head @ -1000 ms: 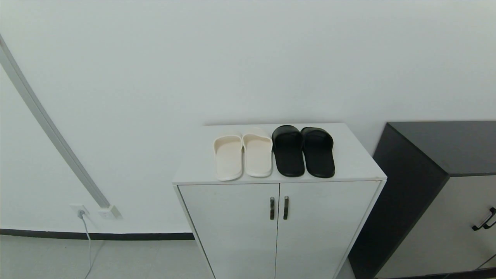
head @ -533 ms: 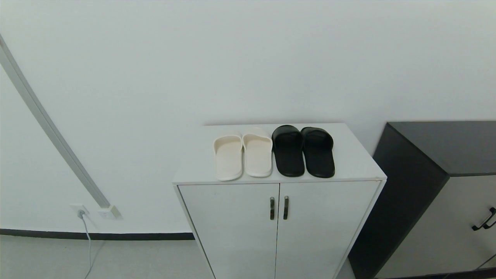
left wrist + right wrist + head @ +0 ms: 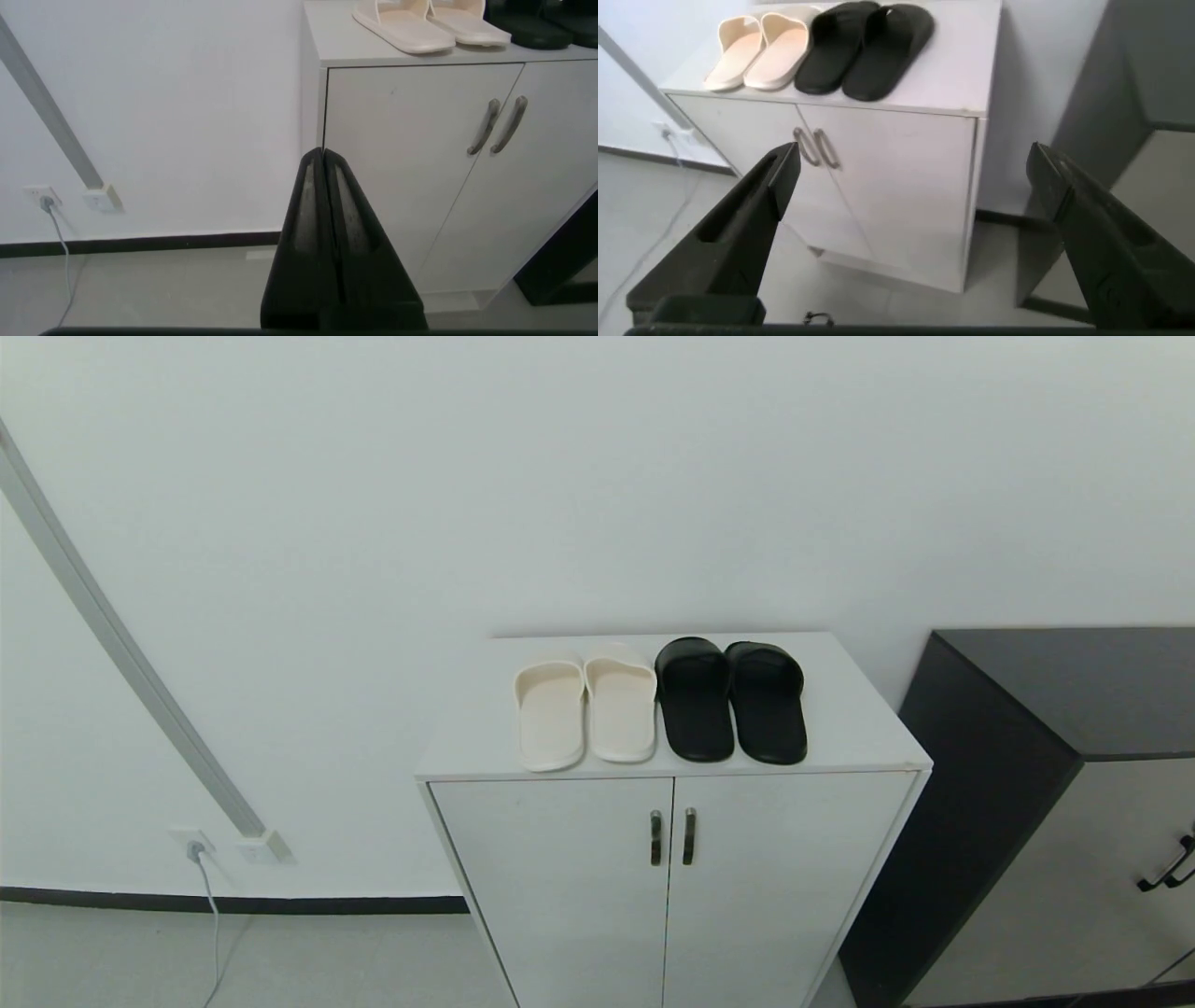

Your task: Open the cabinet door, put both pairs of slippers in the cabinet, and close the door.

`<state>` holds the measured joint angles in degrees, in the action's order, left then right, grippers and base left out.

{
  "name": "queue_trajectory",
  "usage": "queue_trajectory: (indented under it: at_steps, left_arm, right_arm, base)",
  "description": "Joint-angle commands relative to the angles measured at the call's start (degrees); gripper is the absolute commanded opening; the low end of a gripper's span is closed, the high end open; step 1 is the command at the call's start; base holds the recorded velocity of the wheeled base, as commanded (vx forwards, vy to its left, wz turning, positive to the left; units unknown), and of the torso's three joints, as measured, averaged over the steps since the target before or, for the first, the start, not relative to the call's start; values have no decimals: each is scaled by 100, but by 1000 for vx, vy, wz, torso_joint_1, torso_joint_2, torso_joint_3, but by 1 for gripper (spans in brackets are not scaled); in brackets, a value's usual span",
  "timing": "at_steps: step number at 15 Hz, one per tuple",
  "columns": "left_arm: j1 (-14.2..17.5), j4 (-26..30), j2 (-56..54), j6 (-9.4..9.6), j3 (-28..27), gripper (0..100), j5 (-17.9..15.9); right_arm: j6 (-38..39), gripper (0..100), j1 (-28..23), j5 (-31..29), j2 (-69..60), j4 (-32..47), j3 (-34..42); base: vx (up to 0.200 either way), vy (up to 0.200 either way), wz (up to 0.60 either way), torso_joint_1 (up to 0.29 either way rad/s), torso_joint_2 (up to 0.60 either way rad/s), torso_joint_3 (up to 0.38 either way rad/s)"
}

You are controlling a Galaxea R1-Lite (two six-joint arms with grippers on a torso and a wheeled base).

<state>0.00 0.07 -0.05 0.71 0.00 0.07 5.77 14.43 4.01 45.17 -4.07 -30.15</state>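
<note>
A white two-door cabinet (image 3: 560, 887) stands against the wall with both doors closed and two metal handles (image 3: 671, 837) at the middle seam. On its top lie a cream pair of slippers (image 3: 585, 712) and, to their right, a black pair of slippers (image 3: 730, 700). In the left wrist view my left gripper (image 3: 323, 163) is shut with nothing in it, low and off the cabinet's (image 3: 411, 149) left front corner. In the right wrist view my right gripper (image 3: 910, 191) is open wide, well back from the cabinet (image 3: 906, 177) front, with both pairs (image 3: 822, 37) above.
A dark cabinet (image 3: 1046, 803) with black handles stands close on the right of the white one. On the left wall a grey conduit (image 3: 121, 644) slants down to sockets (image 3: 229, 847) with a cable running to the floor. Open floor lies left of the cabinet.
</note>
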Motion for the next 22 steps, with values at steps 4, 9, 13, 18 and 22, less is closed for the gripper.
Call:
queue_trajectory:
  at_steps: [4, 9, 13, 18, 22]
  left_arm:
    - [0, 1, 5, -27, 0, 0, 1]
    - [0, 1, 5, -36, 0, 0, 1]
    - [0, 1, 5, -36, 0, 0, 1]
    - [0, 1, 5, -36, 0, 0, 1]
    - [0, -7, 5, -44, 0, 0, 1]
  right_arm:
    - [671, 100, 2600, -1930, 1662, -138, -765]
    - [707, 100, 2731, -2467, 3200, -1122, -1292]
    - [707, 100, 2767, -2924, 4255, -1825, -1819]
    - [733, 100, 2802, -3688, 5793, -1948, -3208]
    - [944, 100, 2670, -4101, 6716, -1948, -4034]
  base:
    - [0, 0, 0, 0, 0, 0]
    - [0, 0, 0, 0, 0, 0]
    - [0, 0, 0, 0, 0, 0]
    - [0, 0, 0, 0, 0, 0]
    - [0, 0, 0, 0, 0, 0]
